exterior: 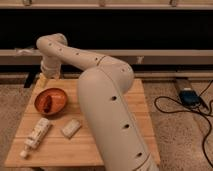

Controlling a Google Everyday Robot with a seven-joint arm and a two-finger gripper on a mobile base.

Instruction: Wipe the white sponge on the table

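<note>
Sponge (pixel 71 128) lay flat on counter (pixel 65 150), left of centre, just beside bottle (pixel 36 136) but not touching it. Arm (pixel 107 100) crossed close on its right. Bare planks ran from sponge to near edge. Bowl (pixel 50 101) sat behind sponge. Tool (pixel 46 77) hung at far left corner, past bowl; could not tell whether open or closed.

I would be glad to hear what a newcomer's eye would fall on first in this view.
The big white robot arm dominates, sweeping from the bottom edge up across the table to its far left corner. There the gripper hangs just behind an orange bowl. In front of the bowl lie a white labelled bottle and, to its right, the white sponge, apart from the gripper.
</note>
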